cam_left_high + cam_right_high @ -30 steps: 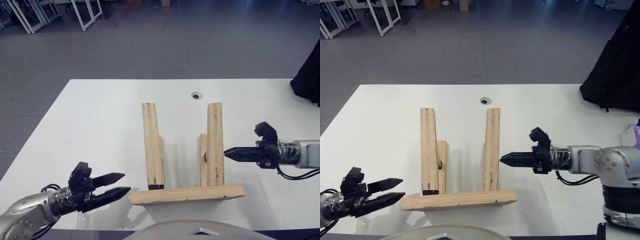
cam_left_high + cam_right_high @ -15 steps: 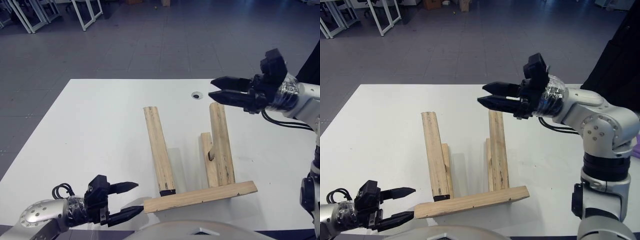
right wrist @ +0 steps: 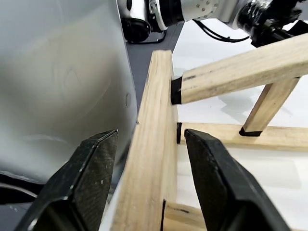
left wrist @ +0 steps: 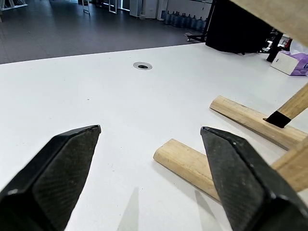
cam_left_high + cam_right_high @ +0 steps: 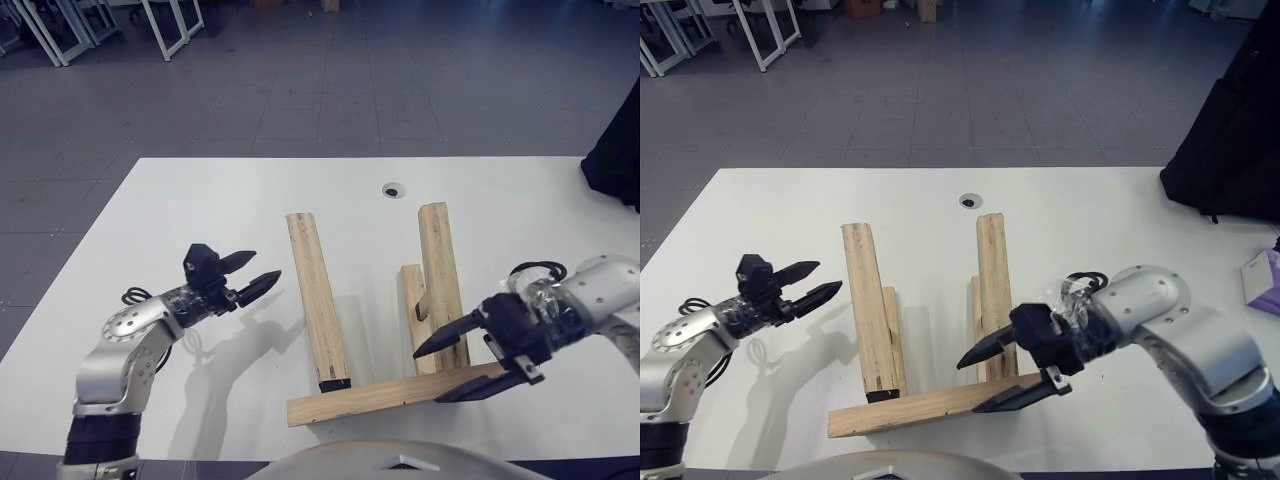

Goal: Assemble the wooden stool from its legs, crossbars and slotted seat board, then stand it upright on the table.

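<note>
Stool (image 5: 438, 285) on its side on the table (image 5: 200, 230): seat board (image 5: 380, 397) along the near edge, legs (image 5: 315, 295) running back towards the cable hole (image 5: 392, 189), left gripper (image 5: 265, 264) left of them, right gripper (image 5: 426, 377) astride the seat board's right end.

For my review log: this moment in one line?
stool: lying on side | right gripper: open around seat board | left gripper: open, empty

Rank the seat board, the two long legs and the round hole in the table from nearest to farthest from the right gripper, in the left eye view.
1. The seat board: its right end sits inside the open right gripper.
2. The right leg: just beyond the gripper.
3. The left leg: farther over, leftward.
4. The table hole: beyond the legs' far ends.
</note>
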`<control>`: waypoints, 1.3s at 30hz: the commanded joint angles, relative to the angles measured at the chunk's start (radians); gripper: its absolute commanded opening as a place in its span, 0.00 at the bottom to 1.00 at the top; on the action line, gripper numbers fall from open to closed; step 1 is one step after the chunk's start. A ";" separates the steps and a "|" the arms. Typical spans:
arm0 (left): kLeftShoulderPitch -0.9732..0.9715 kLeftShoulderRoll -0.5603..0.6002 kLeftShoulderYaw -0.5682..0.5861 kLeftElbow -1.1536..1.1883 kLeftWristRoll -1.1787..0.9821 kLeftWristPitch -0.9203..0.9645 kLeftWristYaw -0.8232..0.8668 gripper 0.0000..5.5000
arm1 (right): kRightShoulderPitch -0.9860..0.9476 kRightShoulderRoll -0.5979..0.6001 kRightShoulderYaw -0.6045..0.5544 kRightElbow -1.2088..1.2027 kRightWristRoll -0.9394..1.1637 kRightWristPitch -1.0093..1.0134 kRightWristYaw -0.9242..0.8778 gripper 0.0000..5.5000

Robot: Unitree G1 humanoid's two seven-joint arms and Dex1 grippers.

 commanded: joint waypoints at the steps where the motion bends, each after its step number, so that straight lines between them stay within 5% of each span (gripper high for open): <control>1: -0.099 -0.033 -0.048 0.075 0.034 -0.042 -0.028 0.70 | 0.056 -0.021 0.032 -0.019 -0.080 -0.072 -0.020 0.46; 19: -0.032 0.012 -0.246 -0.020 0.086 -0.048 -0.191 0.70 | 0.122 0.040 0.124 -0.154 -0.189 -0.020 -0.349 0.46; 26: -0.118 0.039 -0.156 0.167 0.090 -0.099 -0.186 0.70 | 0.074 0.024 0.175 -0.149 -0.195 -0.027 -0.312 0.46; 30: -0.253 0.029 -0.091 0.339 0.208 -0.278 -0.058 0.70 | 0.041 0.000 0.191 -0.114 -0.193 -0.057 -0.249 0.46; 39: -0.116 0.223 -0.215 0.145 0.156 -0.188 -0.466 0.70 | 0.031 -0.025 0.174 -0.061 -0.193 -0.105 -0.194 0.46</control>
